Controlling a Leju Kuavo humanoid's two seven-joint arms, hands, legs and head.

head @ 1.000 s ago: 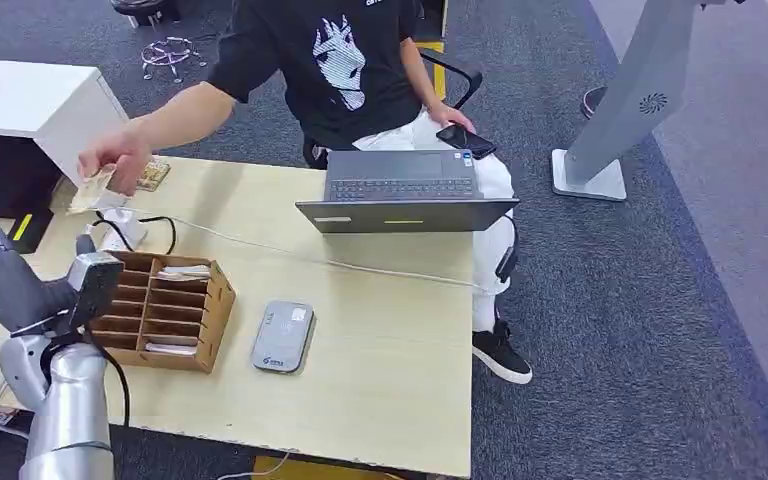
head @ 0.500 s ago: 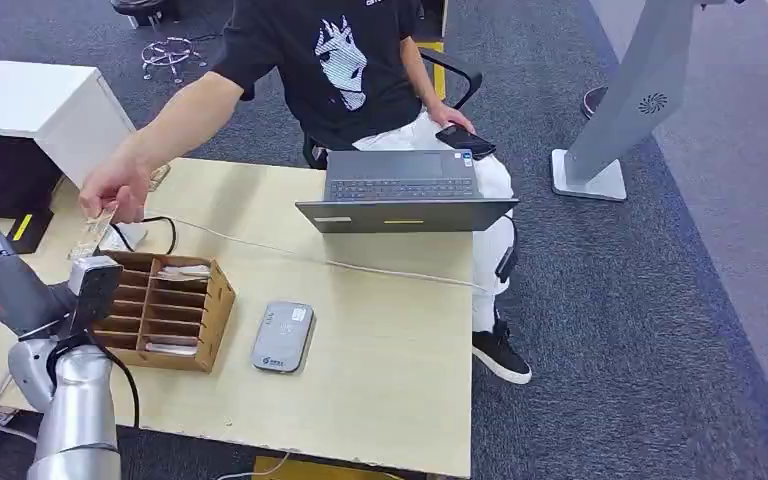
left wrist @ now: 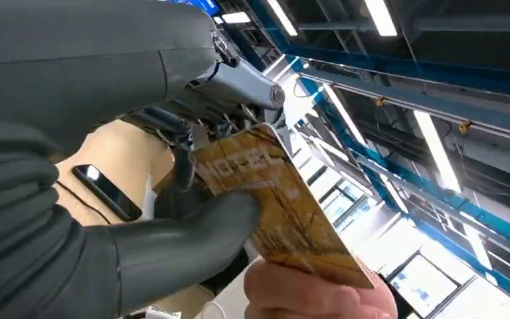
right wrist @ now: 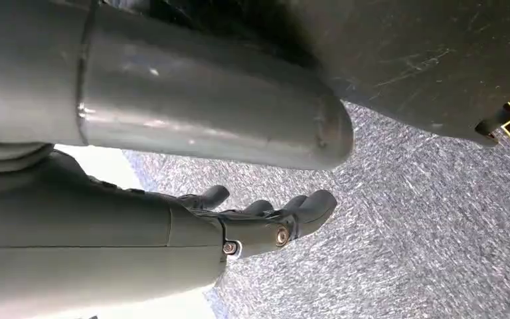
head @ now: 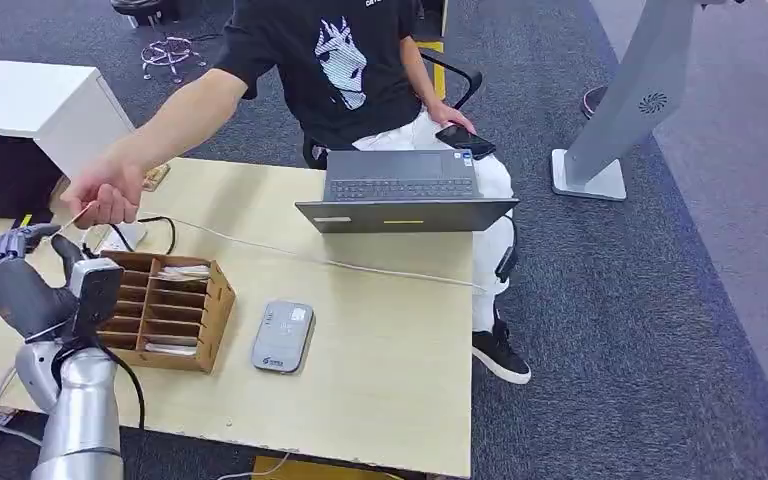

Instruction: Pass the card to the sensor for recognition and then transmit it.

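Note:
A tan patterned card (left wrist: pixel 285 199) is pinched between the thumb and fingers of my left hand (head: pixel 20 275), raised over the table's left end. A person's hand (head: pixel 105 195) reaches from across the table and still holds the card's other end; the person's fingers (left wrist: pixel 312 296) lie along its edge. In the head view the card (head: pixel 72 222) appears as a thin sliver between the two hands. The grey card sensor (head: pixel 282 337) lies flat mid-table, to the right of my left hand. My right hand (right wrist: pixel 265 216) hangs over the carpet, fingers loosely apart, holding nothing.
A wooden slotted organizer (head: pixel 165 300) stands between my left hand and the sensor. A laptop (head: pixel 405 190) sits at the table's (head: pixel 390 340) far edge before the seated person, with a white cable running across. A white cabinet (head: pixel 30 100) stands at back left.
The person's hand brought the card down to my left hand. My fingers, spread upright before, have curled in and now pinch the card.

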